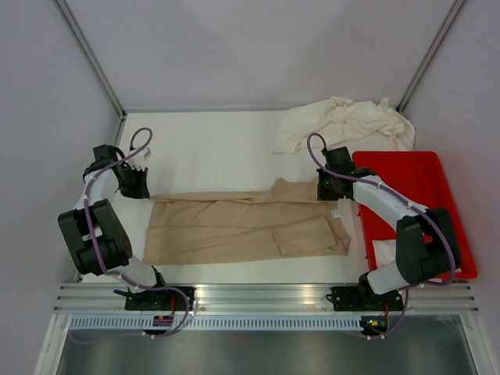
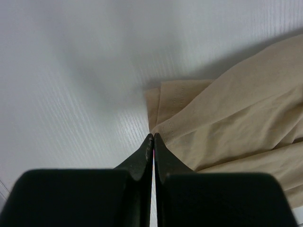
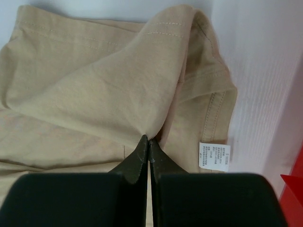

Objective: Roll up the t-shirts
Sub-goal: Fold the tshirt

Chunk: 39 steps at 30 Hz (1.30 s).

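**Top view.** Your tan cotton t-shirt [image 1: 242,226] lies folded into a long band across the middle of the white table [image 1: 211,148]. It runs from close to the left edge to just short of the tray on the right. Your left pincer [image 1: 134,183] sits at the band's far-left corner, and your right pincer [image 1: 328,187] at its far-right end. A crumpled heap of cream-white t-shirts [image 1: 344,123] lies in the far right corner, apart from the tan one. A red plastic tray [image 1: 422,187] lies along the right edge, with your right arm reaching over it. A bit of white cloth [image 1: 383,254] shows in the tray's near end, partly hidden by the arm.

**Left wrist view.** The left pincer [image 2: 153,137] has its jaws pressed together with no gap. The hemmed corner of the tan cotton t-shirt [image 2: 236,118] runs straight into the tips, so it reads as pinched there. To the left of the corner there is only bare white table [image 2: 71,71].

**Right wrist view.** The right pincer [image 3: 149,140] is clamped tight on the tan cotton t-shirt [image 3: 94,85]. Folds of fabric draw in to the tips. The small white neck label [image 3: 214,156] lies just right of the tips, near the stitched collar. A corner of the red plastic tray [image 3: 293,198] shows at the lower right.
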{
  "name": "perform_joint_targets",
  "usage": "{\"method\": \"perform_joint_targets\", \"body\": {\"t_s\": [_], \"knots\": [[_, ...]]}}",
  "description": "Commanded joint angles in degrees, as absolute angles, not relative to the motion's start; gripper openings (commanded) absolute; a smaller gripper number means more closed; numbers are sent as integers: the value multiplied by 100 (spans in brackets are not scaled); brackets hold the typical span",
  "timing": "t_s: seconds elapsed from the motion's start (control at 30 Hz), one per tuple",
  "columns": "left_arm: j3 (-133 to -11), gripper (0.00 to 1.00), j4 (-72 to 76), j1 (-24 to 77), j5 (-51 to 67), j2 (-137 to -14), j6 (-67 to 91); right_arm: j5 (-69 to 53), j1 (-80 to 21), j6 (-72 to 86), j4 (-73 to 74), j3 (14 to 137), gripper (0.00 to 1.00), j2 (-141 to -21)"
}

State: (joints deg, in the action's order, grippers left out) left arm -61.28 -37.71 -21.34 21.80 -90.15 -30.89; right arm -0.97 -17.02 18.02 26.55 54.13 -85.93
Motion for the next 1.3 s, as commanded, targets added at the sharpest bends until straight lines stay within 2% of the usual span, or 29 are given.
{"method": "perform_joint_targets", "body": {"t_s": [0.0, 0.43, 0.73, 0.77, 0.87, 1.1, 1.27], "knots": [[-6134, 2, -3718, -2267, 2426, -8754, -3445, 202, -1687, 1933, 2584, 5152, 0, -8254], [-6583, 2, -4095, -2382, 2540, -8429, -3507, 457, -1661, 1969, 2962, 5362, 0, -7823], [-6038, 4, -4280, -2338, 2592, -8648, -3674, 35, -1670, 2373, 2471, 4579, 0, -7901], [-5916, 18, -4324, -2277, 2593, -8648, -3796, 26, -1679, 2390, 2426, 4553, 0, -7954], [-5460, 40, -4246, -1829, 2487, -8386, -4340, 18, -1679, 2400, 2364, 4561, 0, -8015], [-5502, 55, -3780, -1135, 1864, -8587, -5465, 26, -1679, 2320, 2294, 4544, 0, -8059], [-5379, 56, -3428, -476, 1073, -8858, -6178, 26, -1670, 2303, 2233, 4491, 0, -8007]]}}
